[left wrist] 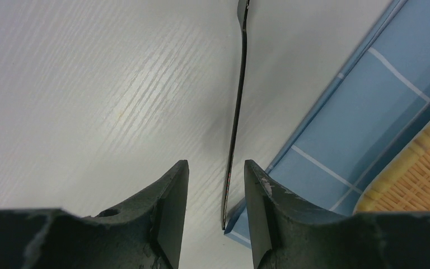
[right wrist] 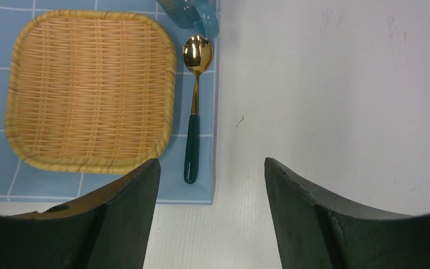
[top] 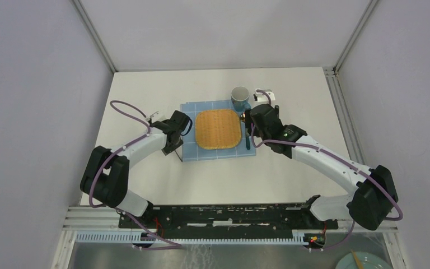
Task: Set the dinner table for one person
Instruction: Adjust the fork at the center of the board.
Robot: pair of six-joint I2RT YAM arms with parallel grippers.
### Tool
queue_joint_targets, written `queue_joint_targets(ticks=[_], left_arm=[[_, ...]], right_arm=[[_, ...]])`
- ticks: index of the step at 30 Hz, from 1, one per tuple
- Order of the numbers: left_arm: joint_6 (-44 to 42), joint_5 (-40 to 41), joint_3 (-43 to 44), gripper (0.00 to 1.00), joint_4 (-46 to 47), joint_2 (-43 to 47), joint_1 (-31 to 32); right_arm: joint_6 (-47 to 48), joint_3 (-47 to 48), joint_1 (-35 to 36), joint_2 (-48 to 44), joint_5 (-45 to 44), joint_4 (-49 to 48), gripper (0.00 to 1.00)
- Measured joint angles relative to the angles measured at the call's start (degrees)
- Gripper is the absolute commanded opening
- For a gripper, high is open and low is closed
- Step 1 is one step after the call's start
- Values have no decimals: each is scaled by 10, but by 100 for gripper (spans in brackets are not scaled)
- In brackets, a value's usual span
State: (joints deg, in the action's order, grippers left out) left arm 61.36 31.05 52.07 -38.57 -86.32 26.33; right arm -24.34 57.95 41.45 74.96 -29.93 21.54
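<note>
On the white dinner table lies a blue checked cloth with a square woven plate on it. At the cloth's far right corner stands a blue mug. A spoon with a gold bowl and dark green handle lies on the cloth to the right of the plate. My right gripper hangs open above the cloth's right edge, holding nothing. My left gripper is low at the cloth's left edge. It is open, with a thin dark utensil lying on the table in the gap, untouched.
Grey walls and metal frame rails close in the table on three sides. A pale green dish sits below the table's near right corner. Bare white tabletop stretches right of the cloth.
</note>
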Motion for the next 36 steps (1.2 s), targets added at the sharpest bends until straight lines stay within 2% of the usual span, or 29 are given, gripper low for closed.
queue_joint_targets(ticks=[6, 13, 30, 32, 34, 36], left_arm=[[2, 25, -1, 50, 17, -4, 0], [14, 47, 10, 49, 26, -52, 0], [26, 65, 61, 49, 36, -127, 0], [28, 65, 63, 45, 36, -132, 0], [30, 65, 63, 34, 36, -135, 0], [33, 65, 63, 29, 36, -135, 0]], right_arm=[[-3, -7, -5, 0, 13, 4, 74], [-3, -7, -5, -1, 20, 5, 74], [-3, -11, -7, -8, 27, 15, 74], [-3, -11, -7, -8, 27, 15, 74], [-3, -11, -7, -8, 27, 15, 74], [-3, -11, -7, -8, 28, 15, 74]])
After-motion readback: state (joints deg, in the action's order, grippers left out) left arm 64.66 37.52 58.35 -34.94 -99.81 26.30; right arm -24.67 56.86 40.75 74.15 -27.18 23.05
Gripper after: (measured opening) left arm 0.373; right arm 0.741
